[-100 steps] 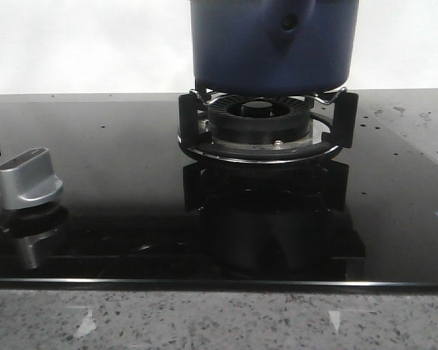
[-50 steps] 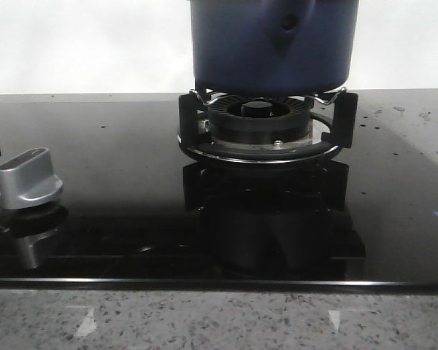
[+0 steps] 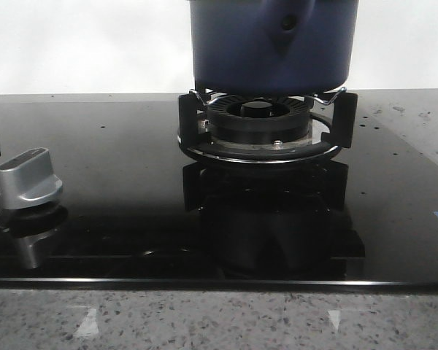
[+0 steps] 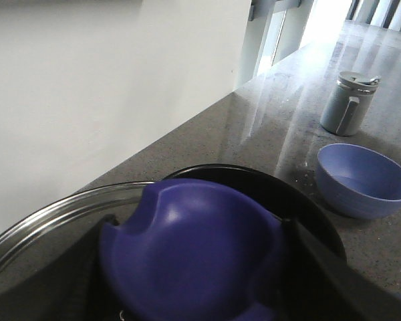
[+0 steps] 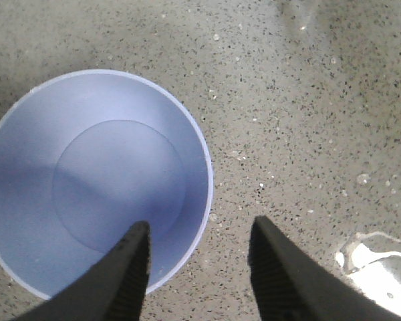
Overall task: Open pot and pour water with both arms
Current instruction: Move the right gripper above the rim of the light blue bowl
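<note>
The navy-blue pot (image 3: 270, 44) stands on the black burner ring (image 3: 259, 127) at the top middle of the front view, its handle mount and dark hole facing me. Neither gripper shows there. In the left wrist view my left gripper (image 4: 200, 281) is shut on the blue lid knob (image 4: 194, 247). The glass lid's rim (image 4: 47, 217) curves off beside the knob. A black round rim (image 4: 307, 214) lies just behind the knob. In the right wrist view my right gripper (image 5: 199, 227) is open above the light blue bowl (image 5: 87, 180). One finger is over its inside, the other outside its rim.
A silver stove knob (image 3: 28, 179) sits on the glossy black hob (image 3: 117, 211) at the left. In the left wrist view the blue bowl (image 4: 364, 180) and a grey lidded jar (image 4: 349, 103) stand on the speckled counter (image 4: 267, 120) by a white wall.
</note>
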